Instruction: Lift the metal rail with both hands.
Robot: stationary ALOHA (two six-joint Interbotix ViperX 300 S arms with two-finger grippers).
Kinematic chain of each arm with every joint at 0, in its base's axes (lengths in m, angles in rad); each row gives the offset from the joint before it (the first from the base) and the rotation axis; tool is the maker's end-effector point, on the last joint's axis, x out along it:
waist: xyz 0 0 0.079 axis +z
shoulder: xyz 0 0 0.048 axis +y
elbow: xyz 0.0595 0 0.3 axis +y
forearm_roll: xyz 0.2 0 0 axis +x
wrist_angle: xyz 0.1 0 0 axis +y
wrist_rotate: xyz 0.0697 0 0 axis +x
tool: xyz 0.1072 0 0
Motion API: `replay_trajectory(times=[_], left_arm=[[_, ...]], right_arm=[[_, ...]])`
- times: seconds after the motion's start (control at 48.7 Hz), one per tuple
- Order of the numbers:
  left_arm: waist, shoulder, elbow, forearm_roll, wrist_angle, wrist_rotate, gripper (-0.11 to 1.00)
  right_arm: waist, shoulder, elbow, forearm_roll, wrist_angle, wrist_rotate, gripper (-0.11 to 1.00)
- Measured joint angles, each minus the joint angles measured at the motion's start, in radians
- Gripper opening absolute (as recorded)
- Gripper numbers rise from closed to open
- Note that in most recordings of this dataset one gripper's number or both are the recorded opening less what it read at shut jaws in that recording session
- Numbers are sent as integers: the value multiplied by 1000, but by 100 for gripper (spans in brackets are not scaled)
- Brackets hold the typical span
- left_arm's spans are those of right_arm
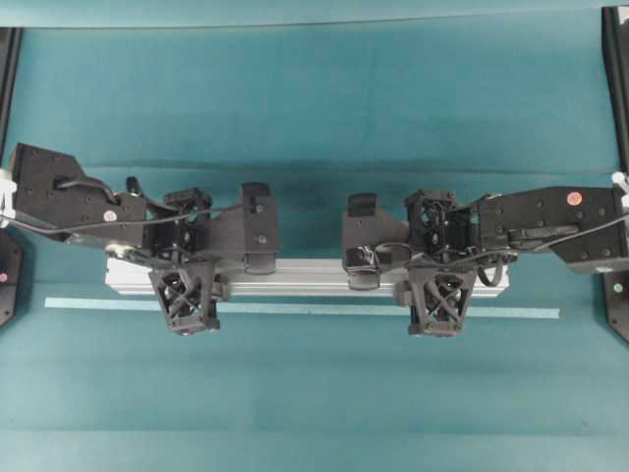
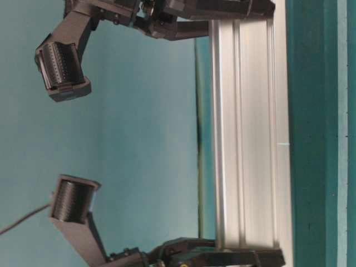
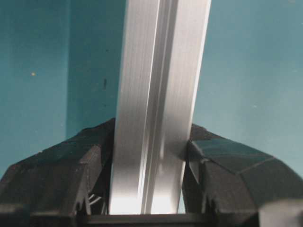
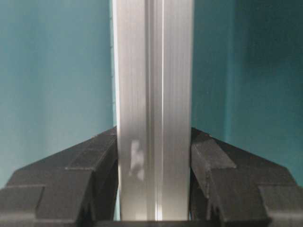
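The metal rail (image 1: 305, 278) is a long silver grooved bar lying left to right across the middle of the teal table (image 1: 314, 118). My left gripper (image 1: 189, 283) is shut on it near its left end and my right gripper (image 1: 439, 283) is shut on it near its right end. In the left wrist view the rail (image 3: 156, 71) runs up between the black fingers (image 3: 222, 161), which press on both its sides. The right wrist view shows the rail (image 4: 154, 61) clamped the same way by its fingers (image 4: 90, 165). In the table-level view the rail (image 2: 250, 139) is level; I cannot tell whether it clears the table.
A thin pale-teal tape strip (image 1: 295, 309) lies on the table just in front of the rail, parallel to it. Black frame posts stand at the far left (image 1: 8, 79) and far right (image 1: 614, 79) edges.
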Motion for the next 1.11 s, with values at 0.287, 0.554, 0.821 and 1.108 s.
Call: replay_trajectory(times=[0.287,0.554,0.821,1.108], left_arm=[[9,11,29,2,-94,0,36],[11,35,34,3,-115,0,36],[11,38,37,2,-137,0,36],[3,55,38,3,-184,-31,36]], right_arm=[[-3,12,48,0,-71,0,39],[-6,44,60,0,-106,0,39],[-6,69,71,0,-140,0,39],[-9,78,91,0,-166,0,39]])
